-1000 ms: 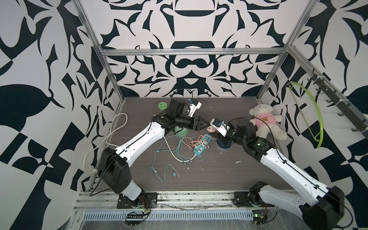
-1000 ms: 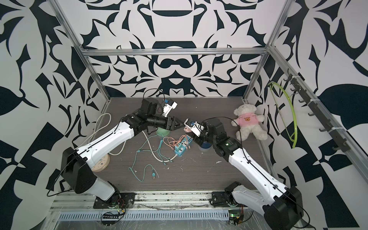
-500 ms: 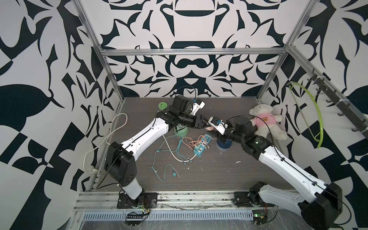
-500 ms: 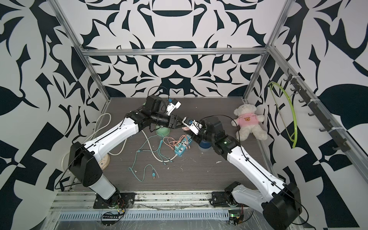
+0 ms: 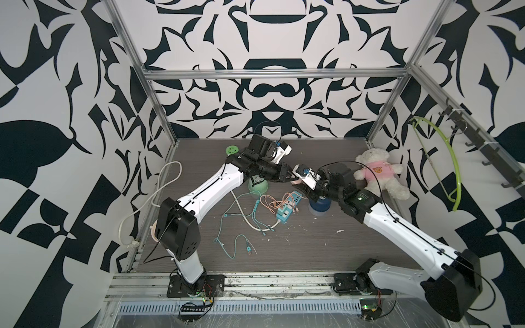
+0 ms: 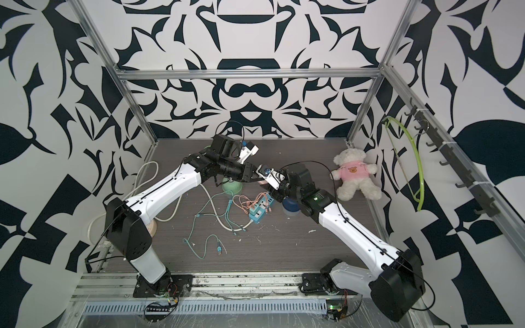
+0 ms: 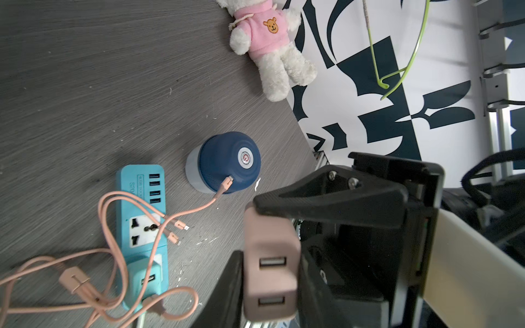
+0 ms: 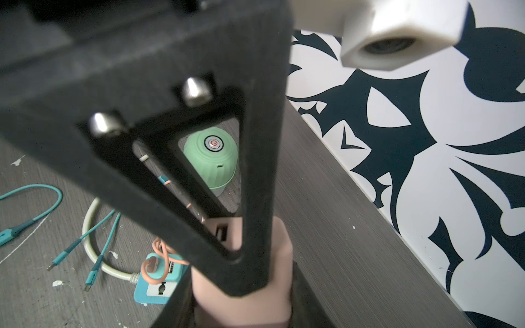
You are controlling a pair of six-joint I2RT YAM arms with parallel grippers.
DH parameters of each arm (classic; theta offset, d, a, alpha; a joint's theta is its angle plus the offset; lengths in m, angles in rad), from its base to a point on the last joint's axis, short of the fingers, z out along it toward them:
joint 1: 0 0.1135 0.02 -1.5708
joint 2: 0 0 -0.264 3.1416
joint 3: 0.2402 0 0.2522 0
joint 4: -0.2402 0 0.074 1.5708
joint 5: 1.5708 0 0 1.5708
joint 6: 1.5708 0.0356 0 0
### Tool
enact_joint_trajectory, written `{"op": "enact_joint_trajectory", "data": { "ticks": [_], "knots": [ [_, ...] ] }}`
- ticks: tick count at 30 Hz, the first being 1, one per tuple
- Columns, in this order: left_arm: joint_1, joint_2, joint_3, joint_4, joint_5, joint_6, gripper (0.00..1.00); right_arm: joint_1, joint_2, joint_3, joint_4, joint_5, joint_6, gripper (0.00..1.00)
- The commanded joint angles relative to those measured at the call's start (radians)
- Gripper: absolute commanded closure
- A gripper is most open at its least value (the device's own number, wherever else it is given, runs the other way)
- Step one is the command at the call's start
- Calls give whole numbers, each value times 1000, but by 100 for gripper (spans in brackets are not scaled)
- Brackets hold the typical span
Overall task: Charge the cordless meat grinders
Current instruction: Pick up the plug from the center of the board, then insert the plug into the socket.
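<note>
The dark blue cordless meat grinder (image 7: 227, 162) stands beside the blue power strip (image 7: 142, 227), with a pink cable (image 7: 224, 184) plugged into its side. Behind it, the mint green grinder (image 8: 211, 159) stands with its side port bare; in a top view it is partly hidden under my left arm (image 5: 258, 186). Both grippers meet in the air above the strip. A pink two-port USB adapter (image 7: 270, 272) sits between them. My left gripper (image 7: 271, 252) presses on its two sides. My right gripper (image 8: 241, 301) is shut on its other end.
Teal cables (image 5: 235, 241) and the power strip's white cord (image 5: 255, 224) lie to its left. A teddy bear (image 5: 377, 173) sits at the right wall under a green hanger (image 5: 451, 170). A small green jar (image 5: 232, 149) stands at the back.
My left arm has swung right to meet the right gripper, and its jaws have closed in on the pink adapter. The right gripper has kept its hold and shifted slightly left.
</note>
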Motion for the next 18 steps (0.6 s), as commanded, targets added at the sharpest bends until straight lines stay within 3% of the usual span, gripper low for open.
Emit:
{"op": "enact_joint_trajectory", "data": {
  "ticks": [1,4,7,12,15,18],
  "knots": [
    [3,9,41,-54,-68,7,92,10,-15,50,40,31,22,91],
    [8,-1,49,-80,-186,6,100,10,-34,43,9,92,87,52],
    [35,-7,40,-104,-313,-3,100,9,-78,18,-39,153,175,35],
    [76,43,84,-133,-454,18,100,-65,-140,25,-203,293,445,33],
    [75,112,151,-176,-445,50,100,-167,-128,78,-351,274,603,40],
    [52,175,201,-240,-423,109,100,-222,-124,98,-427,245,663,41]
  ]
}}
